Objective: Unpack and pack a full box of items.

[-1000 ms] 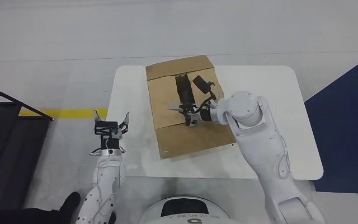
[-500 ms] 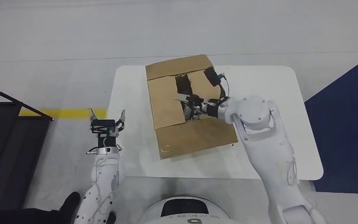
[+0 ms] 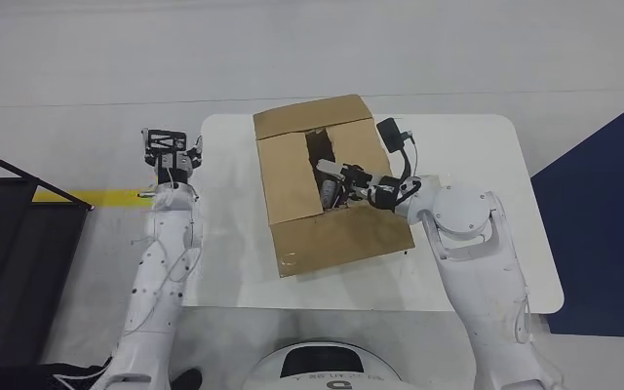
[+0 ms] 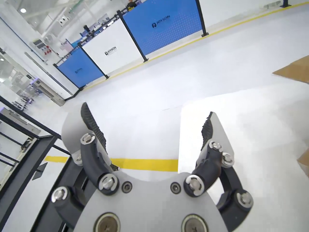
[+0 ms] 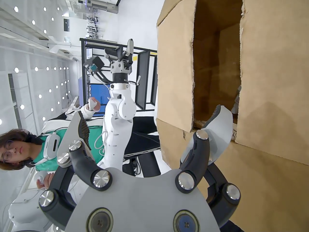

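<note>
A brown cardboard box stands in the middle of the white table. Its top flaps lie partly folded over, leaving a dark gap along the middle. My right gripper is open above that gap. In the right wrist view this gripper has one finger at the opening's edge and the other outside the box. The contents are mostly hidden. My left gripper is open and holds nothing, off the table's far left corner, and appears as the gripper in its own wrist view.
A black metal rack stands on the floor left of the table, beside a yellow floor line. Bare tabletop lies right of the box and along the table's left strip. A box flap corner shows past the table corner.
My left arm has swung from the table's near left side out to its far left corner. The right wrist has risen a little, with its gripper staying over the box gap.
</note>
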Robot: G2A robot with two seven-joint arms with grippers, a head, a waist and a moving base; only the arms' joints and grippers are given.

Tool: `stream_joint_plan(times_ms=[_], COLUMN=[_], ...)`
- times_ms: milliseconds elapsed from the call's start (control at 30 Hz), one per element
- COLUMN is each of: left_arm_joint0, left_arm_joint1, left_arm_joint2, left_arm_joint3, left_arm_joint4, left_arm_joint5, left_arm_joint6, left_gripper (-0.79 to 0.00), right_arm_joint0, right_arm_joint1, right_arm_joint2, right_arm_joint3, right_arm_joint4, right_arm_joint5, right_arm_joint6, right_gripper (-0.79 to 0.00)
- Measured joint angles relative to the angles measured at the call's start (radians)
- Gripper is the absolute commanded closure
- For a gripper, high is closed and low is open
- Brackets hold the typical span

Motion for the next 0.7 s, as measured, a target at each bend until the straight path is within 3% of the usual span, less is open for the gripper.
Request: stream_joint_plan(times_ms=[233, 433, 700], left_arm_joint0=[-0.055, -0.160, -0.271], left_arm_joint1=[-0.008, -0.019, -0.034], left_arm_joint2=[0.060, 0.117, 0.173], left_arm_joint3=[0.020, 0.136, 0.275], left_arm_joint4=[-0.064, -0.103, -0.161], left_arm_joint5=[-0.118, -0.180, -0.239], left_arm_joint6=[-0.032, -0.148, -0.190], left_gripper=[-0.785, -0.785, -0.785], right_arm_joint0=[0.000, 0.000, 0.000], right_arm_joint1=[0.000, 0.000, 0.000], right_arm_joint2=[0.000, 0.000, 0.000], right_arm_joint3=[0.000, 0.000, 0.000], right_arm_joint4=[0.000, 0.000, 0.000], right_arm_joint5=[0.000, 0.000, 0.000], right_arm_joint6=[0.000, 0.000, 0.000], right_gripper=[-0.785, -0.785, -0.785])
